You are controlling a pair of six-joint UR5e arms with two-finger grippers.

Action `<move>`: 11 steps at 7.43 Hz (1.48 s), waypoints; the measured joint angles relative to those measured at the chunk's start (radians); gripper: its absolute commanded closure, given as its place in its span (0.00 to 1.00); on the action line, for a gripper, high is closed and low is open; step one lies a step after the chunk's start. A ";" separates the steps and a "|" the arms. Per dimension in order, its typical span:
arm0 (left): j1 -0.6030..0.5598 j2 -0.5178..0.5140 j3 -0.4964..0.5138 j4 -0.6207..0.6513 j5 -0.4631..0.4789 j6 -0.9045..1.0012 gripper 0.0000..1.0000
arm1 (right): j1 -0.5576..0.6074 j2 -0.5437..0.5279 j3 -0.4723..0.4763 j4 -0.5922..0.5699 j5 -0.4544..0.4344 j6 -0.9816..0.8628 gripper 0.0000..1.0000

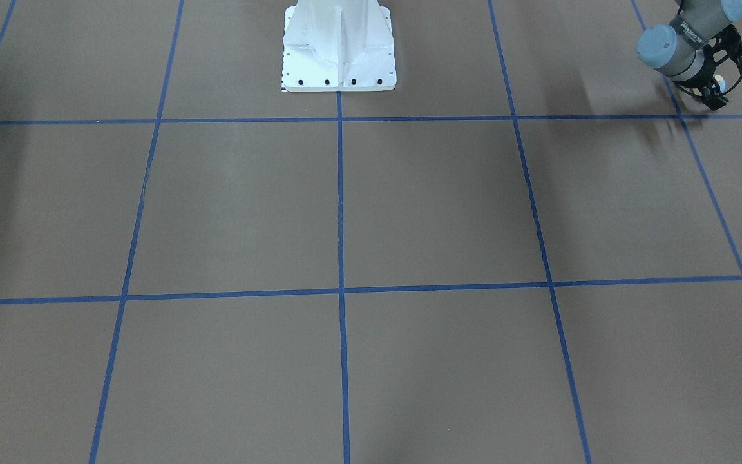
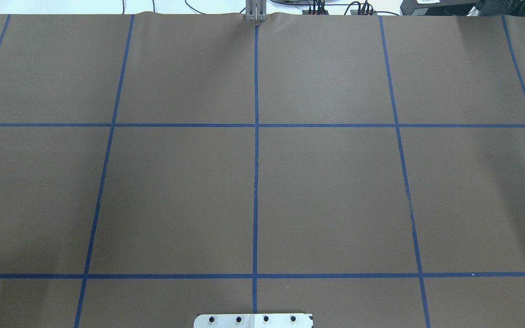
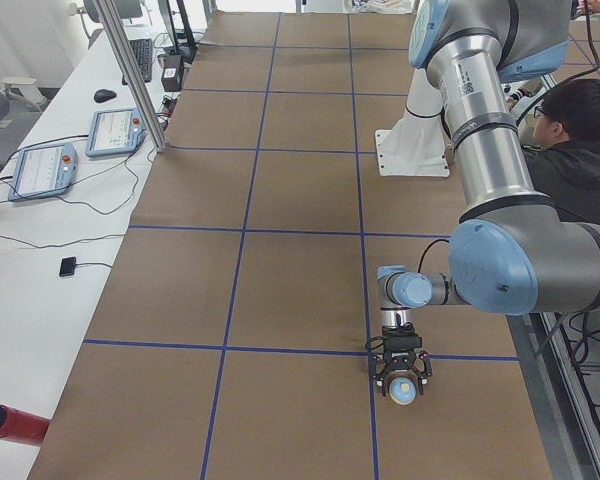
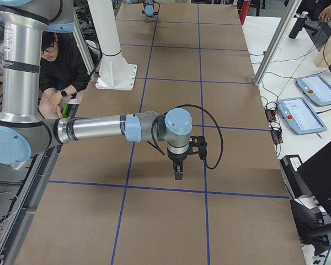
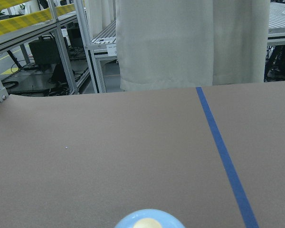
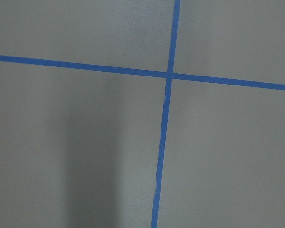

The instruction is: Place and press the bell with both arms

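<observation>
Overhead exterior view shows only the flat brown table (image 2: 176,196), its blue tape lines (image 2: 256,182) and a strip of the white metal base (image 2: 253,320). Both arms are outside its edges.

In the front-facing view the grey left arm with a light-blue cap (image 1: 674,48) is cut off by the top right corner. Its black left gripper (image 1: 716,90) points more sideways than down there. A tiny bit of the small round bell with a light-blue top and a cream button (image 1: 721,82) peeps out between the fingers. The black fingers hide most of it.

The left side view shows the bell better. It sits low between the two jaws, one on each side, and they stand open and do not hold it. It is just beside a crossing of the tape lines, near the table's end on the robot's left. It is too hard to tell if the bell touches the table. The left wrist camera sees only the top of the bell, cut off by the bottom edge.

The grey right arm (image 4: 99,128) shows only in the right side view. It stretches out high over the table. Its black right gripper (image 4: 178,174) points down, well apart from the bell. That view cannot tell how its jaws stand. The right wrist camera sees only table and crossing tape.
</observation>
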 measured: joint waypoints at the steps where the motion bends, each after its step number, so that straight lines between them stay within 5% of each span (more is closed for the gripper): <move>1: 0.008 0.000 0.008 -0.009 0.000 -0.001 0.01 | 0.000 0.000 0.000 0.000 0.000 0.000 0.00; 2: 0.013 0.000 0.012 -0.013 -0.001 -0.005 0.15 | 0.000 0.000 0.000 0.000 0.000 0.000 0.00; 4: 0.025 0.000 0.012 -0.013 -0.003 -0.022 0.84 | 0.000 0.000 0.000 0.000 0.000 0.000 0.00; 5: 0.035 0.000 0.012 -0.009 -0.005 -0.034 1.00 | 0.000 0.000 0.000 0.000 0.001 0.000 0.00; 8: 0.052 0.035 0.002 0.012 -0.009 -0.040 1.00 | 0.000 -0.008 0.000 -0.001 0.006 0.000 0.00; 11: 0.057 0.204 -0.109 0.019 -0.008 0.077 1.00 | 0.000 -0.013 0.000 -0.002 0.013 0.000 0.00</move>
